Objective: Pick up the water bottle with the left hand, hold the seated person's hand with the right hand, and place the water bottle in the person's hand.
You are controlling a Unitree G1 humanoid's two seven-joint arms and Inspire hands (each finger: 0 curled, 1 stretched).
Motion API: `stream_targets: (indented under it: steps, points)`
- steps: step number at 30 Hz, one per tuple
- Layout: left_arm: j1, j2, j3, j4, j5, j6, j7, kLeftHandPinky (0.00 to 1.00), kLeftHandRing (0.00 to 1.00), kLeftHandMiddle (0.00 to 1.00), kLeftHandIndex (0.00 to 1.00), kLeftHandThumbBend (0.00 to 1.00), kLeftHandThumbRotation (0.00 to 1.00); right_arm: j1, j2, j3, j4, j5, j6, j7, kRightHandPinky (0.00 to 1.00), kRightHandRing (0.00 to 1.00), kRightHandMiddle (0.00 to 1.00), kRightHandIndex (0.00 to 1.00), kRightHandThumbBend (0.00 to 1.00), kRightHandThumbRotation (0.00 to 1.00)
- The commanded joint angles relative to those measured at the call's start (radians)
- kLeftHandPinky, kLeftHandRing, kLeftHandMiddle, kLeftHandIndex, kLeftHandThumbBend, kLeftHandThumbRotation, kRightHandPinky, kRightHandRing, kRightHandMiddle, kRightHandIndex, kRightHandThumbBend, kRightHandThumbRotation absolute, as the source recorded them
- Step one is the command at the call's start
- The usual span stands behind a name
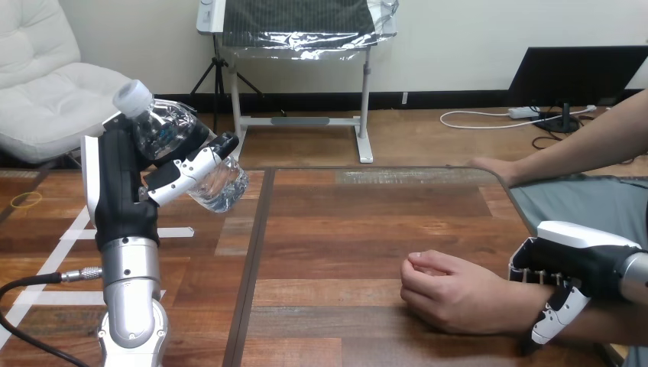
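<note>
Raised over the wooden table (pixel 344 229), tilted, cap up-left: clear crinkled plastic water bottle with white cap (pixel 164 126) — clamped in curled fingers of left hand (pixel 118 183). Right hand (pixel 573 256) on person's wrist (pixel 516 304), thumb hooked round it — person's hand (pixel 451 294) loosely fisted on table.

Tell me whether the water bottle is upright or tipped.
Tipped. The water bottle leans with its white cap toward the upper left, gripped in the left hand.
</note>
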Motion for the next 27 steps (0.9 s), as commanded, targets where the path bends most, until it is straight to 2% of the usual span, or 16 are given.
stream_targets:
  steps: [1, 9, 17, 27]
  points:
    - [-0.100, 0.007, 0.002, -0.046, -0.008, -0.020, -0.006, 0.25, 0.31, 0.37, 0.41, 0.62, 0.00, 0.010, 0.037, 0.006, -0.004, 0.015, 0.002, 0.000, 0.25, 0.31, 0.39, 0.40, 0.85, 0.00]
    - [-0.114, 0.011, 0.000, -0.038, -0.006, -0.019, -0.012, 0.25, 0.31, 0.37, 0.41, 0.61, 0.00, 0.000, 0.034, -0.011, -0.007, 0.044, 0.008, 0.016, 0.24, 0.30, 0.38, 0.40, 0.84, 0.00]
    - [-0.136, 0.008, -0.001, -0.025, -0.012, -0.007, -0.018, 0.26, 0.32, 0.38, 0.41, 0.62, 0.00, -0.018, 0.029, -0.036, 0.009, 0.089, -0.031, 0.018, 0.22, 0.28, 0.35, 0.38, 0.84, 0.00]
    - [-0.170, 0.004, -0.003, 0.003, -0.022, 0.008, -0.036, 0.27, 0.32, 0.38, 0.41, 0.62, 0.00, -0.036, 0.020, -0.064, -0.003, 0.119, -0.040, 0.032, 0.20, 0.26, 0.33, 0.37, 0.85, 0.00]
